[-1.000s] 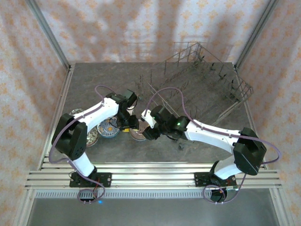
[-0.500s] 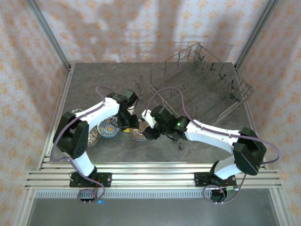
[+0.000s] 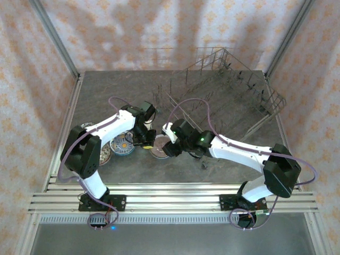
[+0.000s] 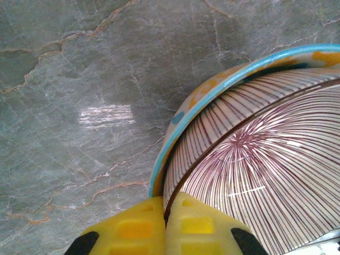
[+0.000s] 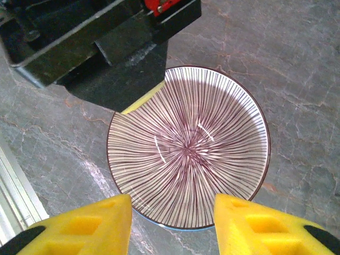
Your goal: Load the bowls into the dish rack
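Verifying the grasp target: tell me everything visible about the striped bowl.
The striped bowl is round, glossy and ceramic-looking. It is cream with fine dark maroon lines radiating from its centre, and it has a dark rim. It faces opening-up, nested inside a blue-rimmed bowl on the grey marbled table. The left gripper is shut on its rim. The right gripper hovers open above it, apparently not touching.

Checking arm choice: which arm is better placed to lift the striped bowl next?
Left, probably: the left tool is shut on the striped bowl at its rim, while the right tool hovers open above it.
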Controlling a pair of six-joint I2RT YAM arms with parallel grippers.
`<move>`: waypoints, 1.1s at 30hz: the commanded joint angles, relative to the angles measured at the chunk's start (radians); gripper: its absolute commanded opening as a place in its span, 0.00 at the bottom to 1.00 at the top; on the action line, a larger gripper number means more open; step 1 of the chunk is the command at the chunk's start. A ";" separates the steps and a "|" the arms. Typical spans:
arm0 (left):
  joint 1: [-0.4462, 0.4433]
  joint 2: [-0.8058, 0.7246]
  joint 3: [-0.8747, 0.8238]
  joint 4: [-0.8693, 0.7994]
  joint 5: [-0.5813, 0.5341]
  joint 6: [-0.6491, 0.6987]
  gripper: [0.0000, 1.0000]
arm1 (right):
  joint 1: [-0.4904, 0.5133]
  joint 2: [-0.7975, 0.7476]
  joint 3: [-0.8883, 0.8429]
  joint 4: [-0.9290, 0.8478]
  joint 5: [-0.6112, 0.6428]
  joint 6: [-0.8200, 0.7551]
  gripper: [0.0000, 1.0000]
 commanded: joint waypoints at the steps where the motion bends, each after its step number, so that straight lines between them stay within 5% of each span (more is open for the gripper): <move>1: 0.000 -0.005 -0.021 0.019 -0.002 0.010 0.02 | -0.005 -0.013 0.040 -0.046 0.037 0.069 0.45; 33: 0.056 -0.197 -0.108 0.128 0.111 0.071 0.00 | -0.016 0.229 0.360 -0.386 0.185 0.435 0.47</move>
